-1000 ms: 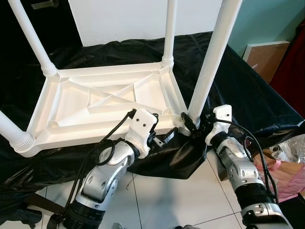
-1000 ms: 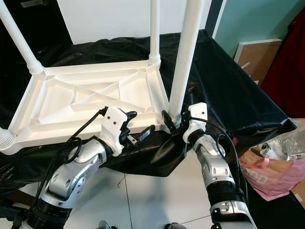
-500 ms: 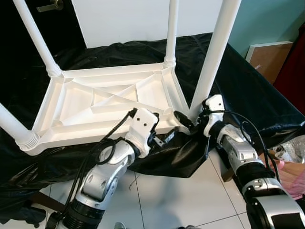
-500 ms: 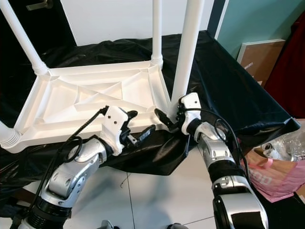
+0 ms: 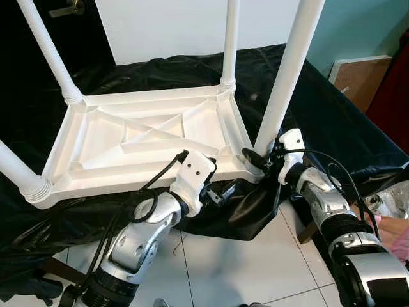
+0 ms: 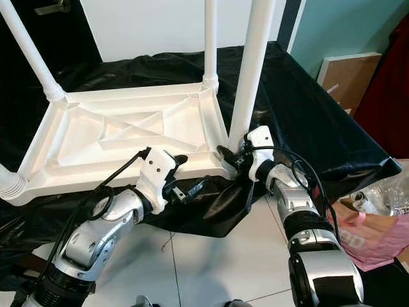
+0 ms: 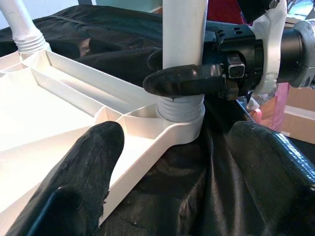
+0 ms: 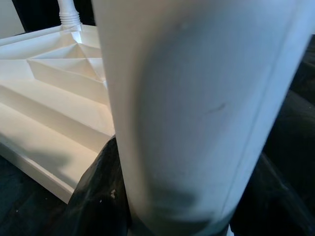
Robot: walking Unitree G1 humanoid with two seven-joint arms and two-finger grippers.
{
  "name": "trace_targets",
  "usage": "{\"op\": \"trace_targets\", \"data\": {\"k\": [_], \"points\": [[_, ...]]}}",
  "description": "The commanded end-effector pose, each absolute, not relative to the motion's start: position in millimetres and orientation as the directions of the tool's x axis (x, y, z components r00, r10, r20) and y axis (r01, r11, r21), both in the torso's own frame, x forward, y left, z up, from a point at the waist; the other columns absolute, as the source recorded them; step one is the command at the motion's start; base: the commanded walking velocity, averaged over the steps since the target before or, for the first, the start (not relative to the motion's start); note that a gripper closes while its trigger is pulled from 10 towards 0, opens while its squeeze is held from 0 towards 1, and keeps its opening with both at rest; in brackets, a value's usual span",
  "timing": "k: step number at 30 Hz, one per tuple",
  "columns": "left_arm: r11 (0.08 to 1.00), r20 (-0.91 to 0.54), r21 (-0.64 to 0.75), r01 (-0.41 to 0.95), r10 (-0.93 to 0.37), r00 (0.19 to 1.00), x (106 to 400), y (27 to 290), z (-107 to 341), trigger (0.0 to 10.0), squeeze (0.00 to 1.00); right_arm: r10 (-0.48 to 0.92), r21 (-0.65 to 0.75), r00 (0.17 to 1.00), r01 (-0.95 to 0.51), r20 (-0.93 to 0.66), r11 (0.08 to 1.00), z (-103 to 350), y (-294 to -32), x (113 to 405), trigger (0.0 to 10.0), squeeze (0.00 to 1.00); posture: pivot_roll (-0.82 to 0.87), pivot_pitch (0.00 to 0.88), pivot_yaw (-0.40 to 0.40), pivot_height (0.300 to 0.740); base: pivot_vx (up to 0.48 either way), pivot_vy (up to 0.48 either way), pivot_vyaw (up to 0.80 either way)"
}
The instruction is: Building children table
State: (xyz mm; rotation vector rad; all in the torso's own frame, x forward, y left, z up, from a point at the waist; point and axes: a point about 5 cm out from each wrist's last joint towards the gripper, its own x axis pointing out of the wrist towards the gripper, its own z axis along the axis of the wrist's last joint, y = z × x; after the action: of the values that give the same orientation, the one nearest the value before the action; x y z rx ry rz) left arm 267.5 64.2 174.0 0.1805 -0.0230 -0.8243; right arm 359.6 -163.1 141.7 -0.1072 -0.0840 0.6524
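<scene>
The white children's table (image 5: 147, 137) lies upside down on a black cloth (image 5: 332, 134), its legs pointing up. My right gripper (image 5: 259, 160) is at the base of the near right leg (image 5: 287, 70), shut on it. In the left wrist view one of the right gripper's black fingers (image 7: 187, 81) crosses the leg just above its threaded collar. In the right wrist view the leg (image 8: 197, 113) stands close between the fingers. My left gripper (image 5: 218, 185) is open at the table's front edge, just left of that corner, with nothing between its fingers (image 7: 83, 182).
The cloth hangs over the front edge and ends above the white tile floor (image 5: 243, 268). A pink bag (image 5: 390, 227) lies on the floor at the right. A wooden board (image 5: 358, 77) leans on the teal wall. A white panel (image 5: 172, 25) stands behind the table.
My right gripper has drawn in closer around the base of the near right leg. My left gripper has slid a little to the right along the front edge.
</scene>
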Motion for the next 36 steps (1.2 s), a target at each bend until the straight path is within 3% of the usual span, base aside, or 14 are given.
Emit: {"op": "trace_targets", "data": {"k": [1, 2, 10, 11, 19, 21, 27, 36], "points": [[0.608, -0.088, 0.162, 0.777, -0.775, 0.625, 264, 62, 169, 10.0, 0.0, 0.603, -0.072, 0.798, -0.602, -0.015, 0.795, 124, -163, 355, 4.3, 0.0, 0.0, 0.08, 0.024, 0.74, 0.0, 0.0, 0.0], [0.609, -0.089, 0.163, 0.776, -0.775, 0.626, 264, 63, 169, 10.0, 0.0, 0.593, -0.055, 0.805, -0.593, -0.01, 0.804, 122, -163, 355, 10.0, 0.0, 0.0, 0.081, 0.024, 0.74, 0.0, 0.0, 0.0], [0.625, -0.087, 0.166, 0.763, -0.761, 0.643, 265, 66, 170, 10.0, 0.0, 0.435, 0.0, 0.901, -0.435, 0.004, 0.901, 117, -155, 358, 10.0, 0.0, 0.0, 0.085, 0.016, 0.74, 0.0, 0.0, 0.0], [0.627, -0.088, 0.168, 0.76, -0.759, 0.645, 265, 66, 170, 10.0, 0.0, 0.39, 0.055, 0.921, -0.39, 0.019, 0.919, 116, -153, 357, 10.0, 0.0, 0.0, 0.083, 0.013, 0.74, 0.0, 0.0, 0.0], [0.63, -0.09, 0.167, 0.758, -0.756, 0.648, 265, 67, 169, 10.0, 0.0, 0.258, 0.13, 0.966, -0.257, 0.016, 0.958, 109, -141, 352, 10.0, 0.0, 0.0, 0.083, 0.012, 0.74, 0.0, 0.0, 0.0], [0.631, -0.091, 0.169, 0.757, -0.755, 0.649, 266, 67, 169, 10.0, 0.0, 0.121, 0.123, 0.993, -0.12, 0.003, 0.985, 107, -135, 351, 10.0, 0.0, 0.0, 0.078, 0.009, 0.74, 0.0, 0.0, 0.0], [0.635, -0.085, 0.171, 0.754, -0.753, 0.653, 268, 66, 170, 10.0, 0.0, -0.023, 0.154, 1.0, 0.024, -0.01, 0.988, 107, -126, 349, 10.0, 0.0, -0.01, 0.072, 0.006, 0.74, 0.0, 0.0, 0.0], [0.632, -0.083, 0.17, 0.756, -0.755, 0.65, 268, 65, 170, 10.0, 0.0, 0.027, 0.151, 0.999, -0.032, 0.034, 0.988, 115, -113, 347, 10.0, 0.0, 0.0, 0.064, 0.001, 0.74, 0.0, 0.0, 0.0]]}}
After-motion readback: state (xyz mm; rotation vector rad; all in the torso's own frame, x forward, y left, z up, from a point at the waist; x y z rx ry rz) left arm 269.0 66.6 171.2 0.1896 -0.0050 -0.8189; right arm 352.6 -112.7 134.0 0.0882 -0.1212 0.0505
